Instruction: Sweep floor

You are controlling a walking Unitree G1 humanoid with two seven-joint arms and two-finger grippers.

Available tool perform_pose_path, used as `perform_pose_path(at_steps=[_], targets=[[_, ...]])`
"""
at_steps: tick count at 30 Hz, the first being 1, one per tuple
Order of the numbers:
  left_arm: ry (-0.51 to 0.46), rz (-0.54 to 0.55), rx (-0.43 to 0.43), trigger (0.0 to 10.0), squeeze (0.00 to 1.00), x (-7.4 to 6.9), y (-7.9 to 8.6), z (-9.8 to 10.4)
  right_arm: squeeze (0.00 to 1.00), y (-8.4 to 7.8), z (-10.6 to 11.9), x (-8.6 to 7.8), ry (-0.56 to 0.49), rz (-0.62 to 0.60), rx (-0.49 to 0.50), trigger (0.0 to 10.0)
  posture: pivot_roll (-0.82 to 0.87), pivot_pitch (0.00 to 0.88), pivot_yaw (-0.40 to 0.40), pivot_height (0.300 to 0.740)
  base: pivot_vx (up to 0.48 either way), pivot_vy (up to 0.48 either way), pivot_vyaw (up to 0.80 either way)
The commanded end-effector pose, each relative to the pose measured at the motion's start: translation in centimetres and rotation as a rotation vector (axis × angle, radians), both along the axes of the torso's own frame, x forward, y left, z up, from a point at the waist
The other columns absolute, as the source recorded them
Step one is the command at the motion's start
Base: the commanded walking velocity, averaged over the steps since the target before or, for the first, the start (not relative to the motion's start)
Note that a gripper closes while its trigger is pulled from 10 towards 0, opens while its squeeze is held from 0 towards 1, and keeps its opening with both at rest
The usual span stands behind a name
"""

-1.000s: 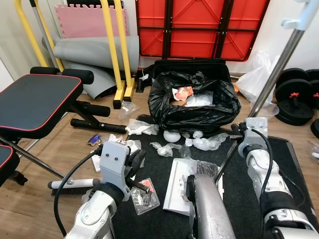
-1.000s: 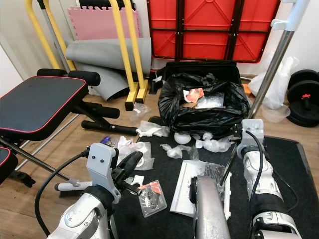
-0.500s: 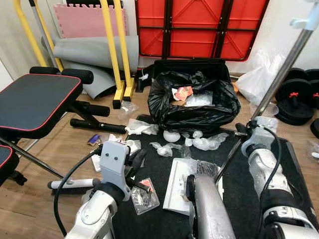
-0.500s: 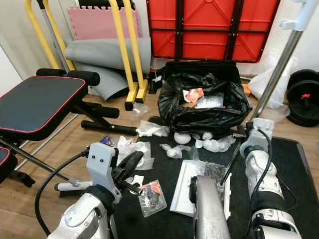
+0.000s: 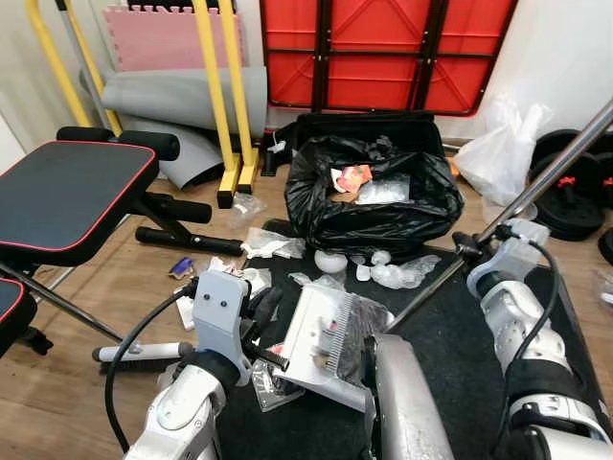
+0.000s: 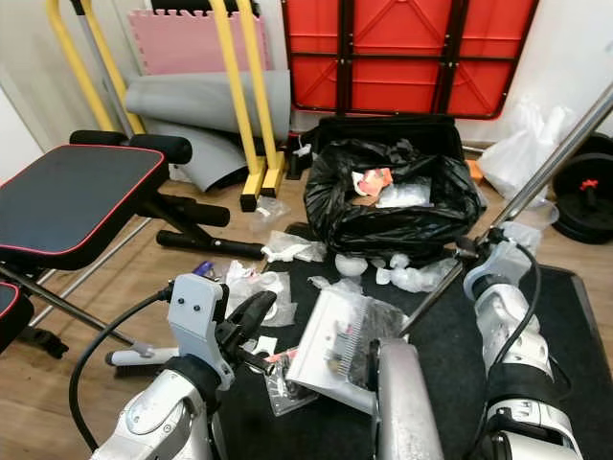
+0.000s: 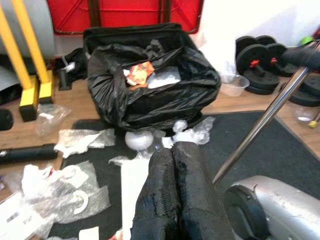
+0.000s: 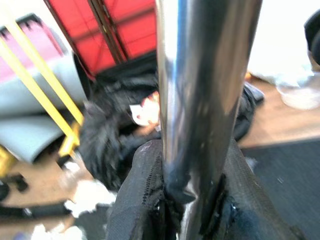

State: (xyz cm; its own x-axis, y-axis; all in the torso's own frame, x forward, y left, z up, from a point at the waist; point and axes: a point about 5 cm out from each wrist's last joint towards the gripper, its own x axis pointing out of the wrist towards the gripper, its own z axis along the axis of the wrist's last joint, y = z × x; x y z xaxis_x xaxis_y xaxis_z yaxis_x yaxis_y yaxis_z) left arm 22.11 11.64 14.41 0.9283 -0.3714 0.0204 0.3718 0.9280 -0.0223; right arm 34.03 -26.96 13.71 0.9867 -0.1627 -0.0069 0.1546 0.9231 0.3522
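Left eye view, dustpan (image 5: 321, 347) now tilted up, pole (image 5: 498, 225) leaning further

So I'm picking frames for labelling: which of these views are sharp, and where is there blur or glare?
Both eye views are evenly lit and sharp on the black bag and the wrappers. In the left wrist view the shut left gripper is soft, the floor clear. In the right wrist view the metal pole in the right gripper is close and shows bright reflections, and its background is blurred.
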Motion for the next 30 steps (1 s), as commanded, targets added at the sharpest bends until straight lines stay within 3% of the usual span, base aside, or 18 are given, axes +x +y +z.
perform_pose_path(at_steps=[1, 6, 15, 30], targets=[[0.003, -0.044, 0.008, 10.0, 0.0, 0.0, -0.1, -0.2, 0.0, -0.5, 2.8, 0.5, -0.119, -0.008, 0.022, 10.0, -0.09, 0.017, -0.039, 0.4, 0.0, 0.0, 0.0], [0.005, -0.045, 0.011, 10.0, 0.0, 0.1, 0.0, -0.4, 0.0, -1.4, 5.7, 0.6, -0.208, -0.018, 0.042, 10.0, -0.1, 0.0, -0.038, 0.415, 0.0, 0.0, 0.0], [0.003, -0.048, 0.019, 10.0, 0.0, 0.3, -0.1, -0.5, 0.0, -1.0, 7.7, 0.9, -0.275, -0.007, 0.107, 10.0, -0.1, 0.0, -0.034, 0.44, 0.0, 0.0, 0.0], [0.022, 0.04, -0.008, 10.0, 0.0, 1.0, 0.6, -0.3, 0.0, 0.9, 7.7, 1.4, -0.281, 0.04, 0.167, 10.0, -0.09, 0.0, -0.037, 0.485, 0.0, 0.0, 0.0]])
